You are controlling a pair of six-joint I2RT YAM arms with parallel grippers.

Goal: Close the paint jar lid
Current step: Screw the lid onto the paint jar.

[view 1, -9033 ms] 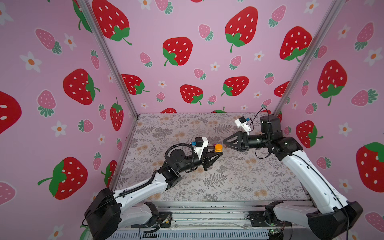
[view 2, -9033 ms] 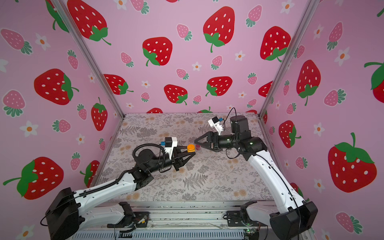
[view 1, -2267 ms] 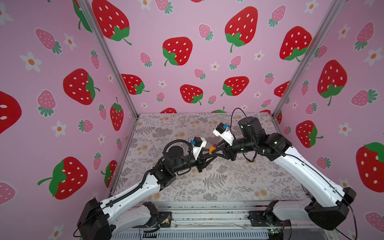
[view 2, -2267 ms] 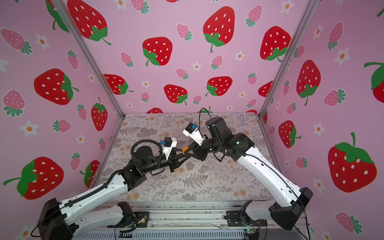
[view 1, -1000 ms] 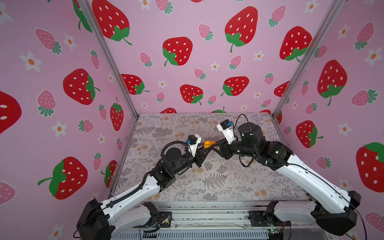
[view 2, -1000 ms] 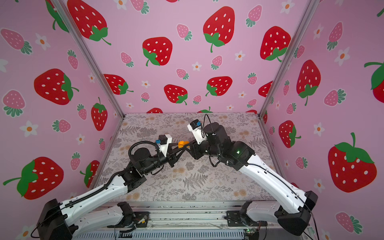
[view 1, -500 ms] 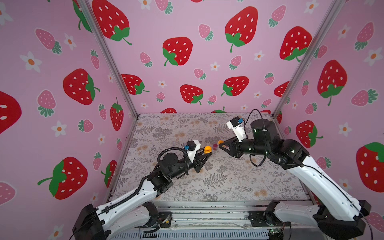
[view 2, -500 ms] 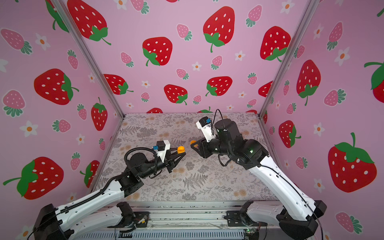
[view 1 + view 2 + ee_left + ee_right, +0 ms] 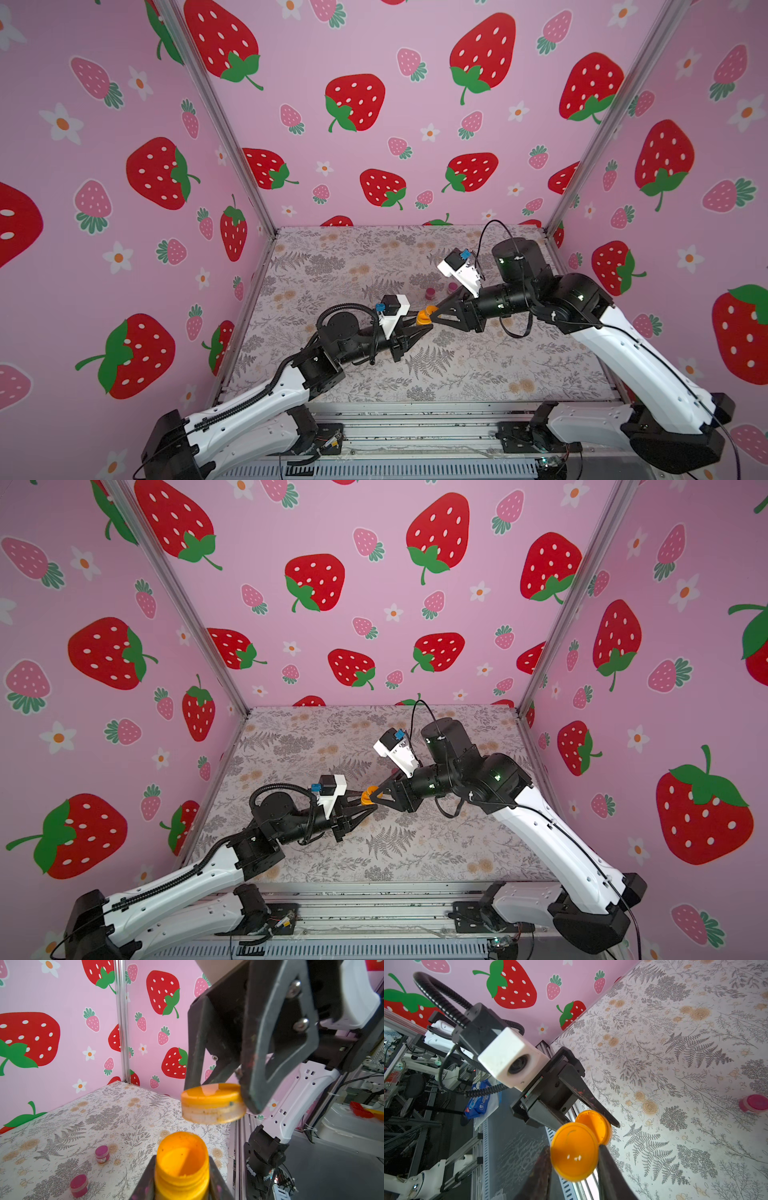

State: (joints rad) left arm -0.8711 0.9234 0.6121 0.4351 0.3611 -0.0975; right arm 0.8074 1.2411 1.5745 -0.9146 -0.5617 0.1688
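The table point(image 9: 478, 374) is mostly bare, and both arms meet above its middle, so anything that slips has a drop onto the patterned cover before it stops.

My left arm point(image 9: 266, 399) reaches in low and my right arm point(image 9: 623, 345) comes across to meet it, nose to nose. With the two so close, I think a small overshoot would knock the black fingers together and shift both grips.

The left end effector point(image 9: 182, 1186) is clamped on the paint jar point(image 9: 182, 1164), one finger on each side below the threaded neck. The right end effector point(image 9: 220, 1095) is closed on the lid point(image 9: 212, 1103), pinching it across its edge.

In both top views the jar sits in the air at the tips of the left fingers, its mouth open. Its inside is orange, though I cannot tell whether that is wet paint. If it is, tipping it further could spill it.

The lid is not on yet. In the left wrist view there is a clear gap between it and the mouth, and it looks off to one side and slightly tilted. My worry is that pushing in like this catches one side of the thread, cross-threads it, or pops the lid from that narrow pinch.

Two pink jars point(image 9: 102, 1154) point(image 9: 79, 1185) stand on the table well apart from the work. I judge them at risk only from a dropped part.
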